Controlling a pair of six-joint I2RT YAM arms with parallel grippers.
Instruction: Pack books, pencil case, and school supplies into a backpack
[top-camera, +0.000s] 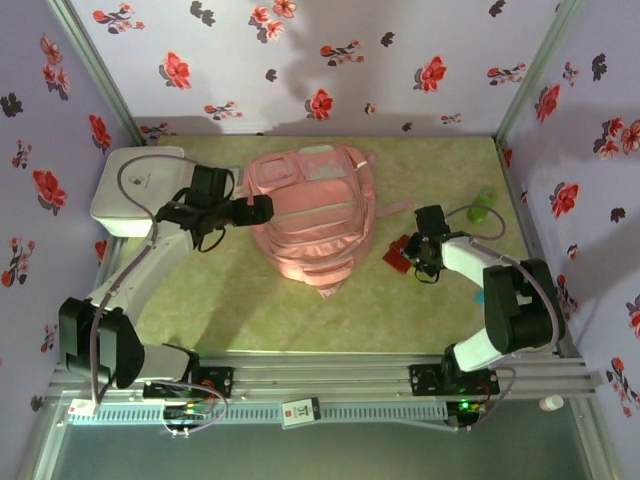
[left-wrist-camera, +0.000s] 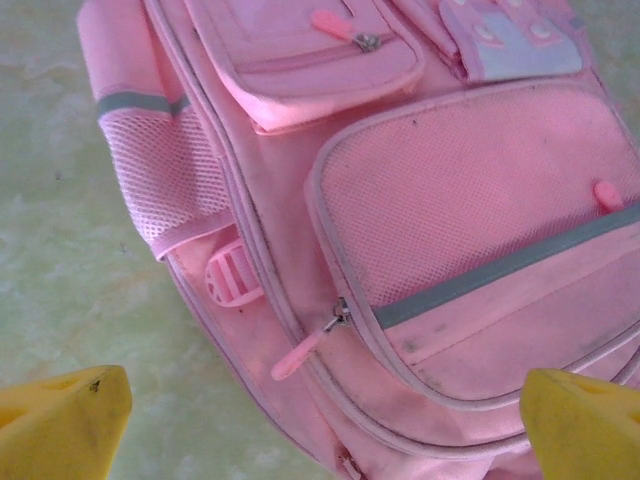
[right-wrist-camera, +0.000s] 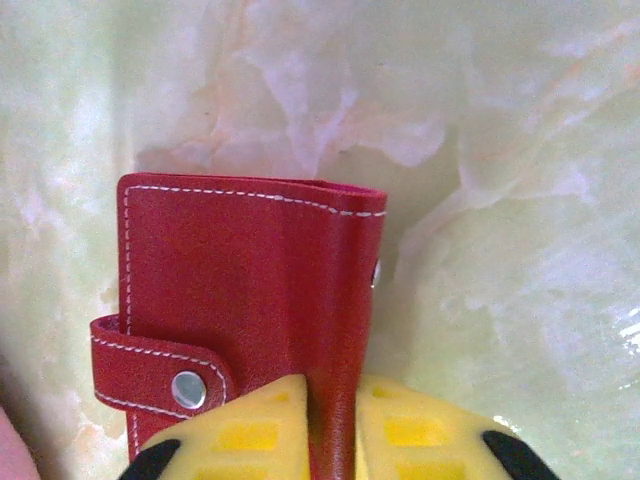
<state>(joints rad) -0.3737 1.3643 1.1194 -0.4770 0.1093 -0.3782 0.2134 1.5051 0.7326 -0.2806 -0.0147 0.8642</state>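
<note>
The pink backpack (top-camera: 305, 220) lies flat in the middle of the table, front pockets up. My left gripper (top-camera: 262, 210) hovers open at its left side. In the left wrist view the gripper (left-wrist-camera: 325, 420) spans the backpack (left-wrist-camera: 450, 200), and a pink zipper pull (left-wrist-camera: 300, 355) lies between the yellow fingertips (left-wrist-camera: 60, 415). My right gripper (top-camera: 420, 262) is shut on a red leather snap-tab notebook (top-camera: 398, 255) to the right of the backpack. In the right wrist view the gripper (right-wrist-camera: 333, 430) pinches the notebook (right-wrist-camera: 250, 290) by its spine. The books and the pencil case are out of view.
A white rounded box (top-camera: 135, 190) stands at the back left, behind my left arm. A small green object (top-camera: 483, 205) lies at the back right, near the side wall. Flowered walls enclose the table on three sides.
</note>
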